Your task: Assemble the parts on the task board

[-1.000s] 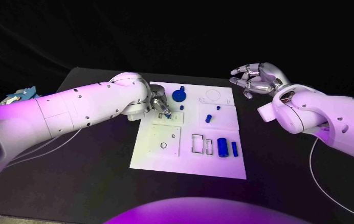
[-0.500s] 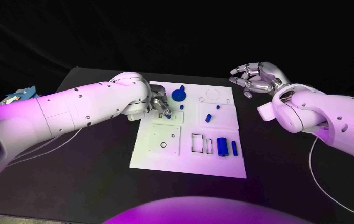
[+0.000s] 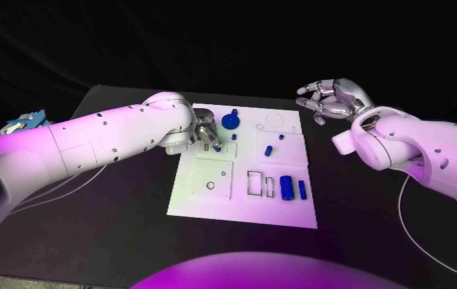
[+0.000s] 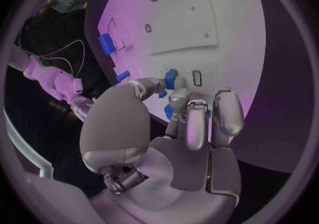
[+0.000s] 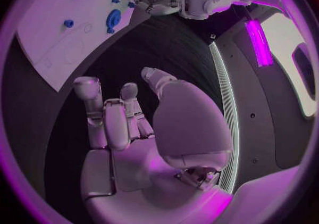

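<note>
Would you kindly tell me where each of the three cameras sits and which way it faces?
Head view: on the robot's head, looking down at the white task board on the black table; both white arms show.
Left wrist view: behind the silver left hand, facing the board, where it pinches a small blue part.
Right wrist view: behind the silver right hand, held off the board with its fingers apart.
Shared: both wrist views show the board, and the right wrist view catches the left hand.

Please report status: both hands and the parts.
Left hand pinches a small blue part over the task board. Right hand open, off the board. Nothing in the way.
</note>
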You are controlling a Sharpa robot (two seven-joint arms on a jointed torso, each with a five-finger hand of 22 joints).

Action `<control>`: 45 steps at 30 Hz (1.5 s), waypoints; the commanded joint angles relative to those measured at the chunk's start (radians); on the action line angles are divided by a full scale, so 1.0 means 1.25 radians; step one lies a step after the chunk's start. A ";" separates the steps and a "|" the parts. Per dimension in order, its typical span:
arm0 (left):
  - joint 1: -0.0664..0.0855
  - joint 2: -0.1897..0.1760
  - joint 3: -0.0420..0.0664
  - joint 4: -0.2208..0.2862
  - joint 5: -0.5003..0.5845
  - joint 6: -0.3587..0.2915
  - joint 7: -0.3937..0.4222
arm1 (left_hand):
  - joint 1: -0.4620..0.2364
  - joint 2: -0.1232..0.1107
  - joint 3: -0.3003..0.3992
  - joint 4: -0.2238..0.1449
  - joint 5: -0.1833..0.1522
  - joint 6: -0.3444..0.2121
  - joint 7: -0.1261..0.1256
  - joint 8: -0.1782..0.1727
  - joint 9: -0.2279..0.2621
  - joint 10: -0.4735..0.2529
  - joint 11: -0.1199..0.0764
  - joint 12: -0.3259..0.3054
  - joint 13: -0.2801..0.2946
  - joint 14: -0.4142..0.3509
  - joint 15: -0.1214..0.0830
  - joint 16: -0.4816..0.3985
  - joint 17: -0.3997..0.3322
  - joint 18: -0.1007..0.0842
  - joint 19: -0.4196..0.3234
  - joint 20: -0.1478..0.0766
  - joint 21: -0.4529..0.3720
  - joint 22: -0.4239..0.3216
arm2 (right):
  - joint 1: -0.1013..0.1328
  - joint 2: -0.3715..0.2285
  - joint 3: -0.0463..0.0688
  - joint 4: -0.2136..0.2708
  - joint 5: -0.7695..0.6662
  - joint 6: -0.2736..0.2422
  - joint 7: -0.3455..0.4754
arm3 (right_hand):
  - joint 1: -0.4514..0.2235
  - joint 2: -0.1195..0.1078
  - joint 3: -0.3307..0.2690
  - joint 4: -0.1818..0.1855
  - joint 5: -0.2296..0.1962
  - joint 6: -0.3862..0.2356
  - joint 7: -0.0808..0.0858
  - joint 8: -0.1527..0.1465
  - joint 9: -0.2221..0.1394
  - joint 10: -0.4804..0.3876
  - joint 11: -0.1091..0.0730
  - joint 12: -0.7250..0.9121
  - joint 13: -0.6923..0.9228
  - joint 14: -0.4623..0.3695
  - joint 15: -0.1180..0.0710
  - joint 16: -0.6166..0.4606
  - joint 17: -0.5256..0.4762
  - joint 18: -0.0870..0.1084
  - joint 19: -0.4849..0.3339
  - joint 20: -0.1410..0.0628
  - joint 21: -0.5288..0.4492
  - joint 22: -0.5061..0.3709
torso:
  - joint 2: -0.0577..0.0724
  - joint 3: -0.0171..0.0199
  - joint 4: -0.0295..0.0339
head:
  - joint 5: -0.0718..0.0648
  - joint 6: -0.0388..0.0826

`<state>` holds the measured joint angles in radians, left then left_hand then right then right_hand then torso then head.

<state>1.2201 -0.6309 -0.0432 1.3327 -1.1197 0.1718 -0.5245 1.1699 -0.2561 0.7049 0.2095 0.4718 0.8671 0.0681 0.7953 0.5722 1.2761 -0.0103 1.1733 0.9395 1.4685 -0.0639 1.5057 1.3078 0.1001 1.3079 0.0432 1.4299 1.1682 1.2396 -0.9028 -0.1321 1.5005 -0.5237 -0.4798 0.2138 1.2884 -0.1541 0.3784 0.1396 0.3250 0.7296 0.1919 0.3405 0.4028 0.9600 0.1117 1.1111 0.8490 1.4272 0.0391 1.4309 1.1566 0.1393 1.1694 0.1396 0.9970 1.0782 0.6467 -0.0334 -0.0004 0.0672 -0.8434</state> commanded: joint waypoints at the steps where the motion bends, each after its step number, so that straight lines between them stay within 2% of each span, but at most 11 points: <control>1: -0.004 0.000 -0.002 0.004 0.000 0.009 0.001 | -0.001 0.007 0.162 -0.164 0.001 0.003 -0.001 0.005 0.001 -0.001 -0.001 -0.005 0.000 0.055 -0.006 0.004 0.099 -0.012 0.007 -0.001 0.005 0.001 | -0.001 0.001 0.000 0.000 -0.008 0.003 0.005 | -0.009 0.000 0.000 0.004 0.000 -0.003 0.002 0.003 -0.001 -0.001 -0.002 0.002 0.000 0.000 -0.003 -0.003 -0.001 0.001 -0.003 0.000 -0.003 0.000 | 0.000 0.0006 0.0012 | 0.000 -0.001; 8: -0.005 -0.005 -0.002 0.015 -0.001 0.008 0.002 | -0.001 0.008 0.162 -0.165 0.001 0.003 -0.001 0.005 0.001 0.000 -0.001 -0.004 0.001 0.056 -0.006 0.004 0.101 -0.012 0.007 -0.001 0.006 0.002 | -0.003 0.001 0.000 0.000 -0.008 0.003 0.005 | -0.009 0.000 0.000 0.004 0.000 -0.003 0.002 0.003 -0.001 -0.001 -0.002 0.002 0.000 0.000 -0.003 -0.003 -0.001 0.001 -0.003 0.000 -0.003 0.000 | -0.001 0.0007 0.0000 | 0.000 -0.004; 14: -0.005 -0.012 -0.002 0.026 -0.002 -0.020 0.011 | 0.000 0.006 0.162 -0.168 0.006 0.005 -0.002 0.005 0.002 0.003 -0.002 -0.002 0.006 0.056 -0.006 0.006 0.104 -0.013 0.009 -0.002 0.007 0.006 | -0.003 0.000 0.000 0.000 -0.007 0.003 0.005 | -0.009 0.000 0.000 0.004 0.000 -0.003 0.002 0.003 -0.001 -0.001 -0.002 0.002 0.000 0.000 -0.003 -0.003 -0.001 0.001 -0.003 0.000 -0.003 0.000 | -0.001 0.0007 -0.0008 | 0.000 -0.004; 20: -0.008 -0.028 -0.002 0.047 -0.003 -0.084 0.034 | -0.001 0.002 0.162 -0.171 0.024 0.011 -0.004 0.004 0.004 0.010 -0.004 0.001 0.011 0.057 -0.008 0.007 0.106 -0.015 0.016 -0.004 0.012 0.017 | -0.004 -0.001 0.000 0.000 -0.004 0.002 0.005 | -0.010 0.000 0.001 0.006 0.003 -0.003 0.002 0.005 -0.002 -0.001 -0.002 0.003 -0.001 0.000 -0.003 -0.003 -0.001 0.001 -0.003 0.000 -0.003 0.000 | -0.001 0.0007 0.0006 | -0.002 -0.005; 26: -0.014 -0.047 0.000 0.068 0.004 -0.168 0.069 | -0.002 0.000 0.162 -0.172 0.030 0.014 -0.005 0.004 0.005 0.014 -0.005 0.003 0.014 0.057 -0.009 0.008 0.108 -0.017 0.023 -0.005 0.016 0.027 | -0.004 -0.002 0.000 0.000 -0.003 0.002 0.005 | -0.010 0.000 0.001 0.006 0.003 -0.003 0.002 0.005 -0.002 -0.001 -0.002 0.003 -0.001 0.000 -0.003 -0.003 -0.001 0.001 -0.003 0.000 -0.003 0.000 | -0.001 0.0009 0.0011 | -0.003 -0.005; 31: -0.019 -0.057 0.001 0.077 0.010 -0.212 0.088 | -0.003 -0.002 0.162 -0.173 0.036 0.017 -0.006 0.003 0.005 0.018 -0.006 0.005 0.018 0.058 -0.010 0.010 0.112 -0.019 0.028 -0.006 0.019 0.035 | -0.005 -0.002 0.000 -0.001 -0.003 0.001 0.006 | -0.010 0.000 0.001 0.006 0.003 -0.003 0.002 0.005 -0.002 -0.001 -0.002 0.003 -0.001 0.000 -0.003 -0.003 -0.001 0.001 -0.003 0.000 -0.003 0.000 | 0.000 0.0006 0.0011 | -0.002 -0.007; 37: -0.024 -0.061 0.001 0.075 0.011 -0.224 0.094 | -0.003 -0.003 0.162 -0.173 0.037 0.018 -0.006 0.002 0.005 0.019 -0.006 0.004 0.018 0.058 -0.010 0.010 0.111 -0.019 0.030 -0.006 0.020 0.038 | -0.006 -0.002 0.000 -0.001 -0.002 0.001 0.006 | -0.010 0.000 0.001 0.006 0.003 -0.003 0.002 0.005 -0.002 -0.001 -0.002 0.003 -0.001 0.000 -0.003 -0.003 -0.001 0.001 -0.003 0.000 -0.003 0.000 | 0.000 0.0007 0.0011 | -0.002 -0.009; 45: -0.035 -0.058 0.001 0.063 -0.018 -0.183 0.080 | -0.003 -0.003 0.162 -0.173 0.038 0.019 -0.006 0.002 0.005 0.019 -0.006 0.004 0.017 0.058 -0.010 0.010 0.111 -0.020 0.032 -0.006 0.022 0.041 | -0.008 -0.002 0.000 -0.002 -0.002 0.002 0.006 | -0.010 0.000 0.001 0.006 0.003 -0.003 0.002 0.005 -0.002 -0.001 -0.002 0.003 -0.001 0.000 -0.003 -0.003 -0.001 0.001 -0.003 0.000 -0.003 0.000 | 0.000 -0.0004 0.0000 | -0.002 -0.014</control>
<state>1.1776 -0.7064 -0.0427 1.4124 -1.1227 -0.0732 -0.4321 1.1695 -0.2565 0.7022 0.2068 0.5144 0.8731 0.0693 0.7951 0.5779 1.2941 -0.0181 1.1732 0.9612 1.4675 -0.0701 1.5136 1.3076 0.0840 1.3385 0.0341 1.4533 1.2185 1.2308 -0.9051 -0.1321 1.4977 -0.5227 -0.4815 0.2147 1.2884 -0.1541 0.3784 0.1395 0.3250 0.7296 0.1919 0.3403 0.4019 0.9600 0.1118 1.1111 0.8492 1.4272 0.0390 1.4309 1.1568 0.1392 1.1695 0.1397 0.9970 1.0783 0.6461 -0.0328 0.0003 0.0648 -0.8601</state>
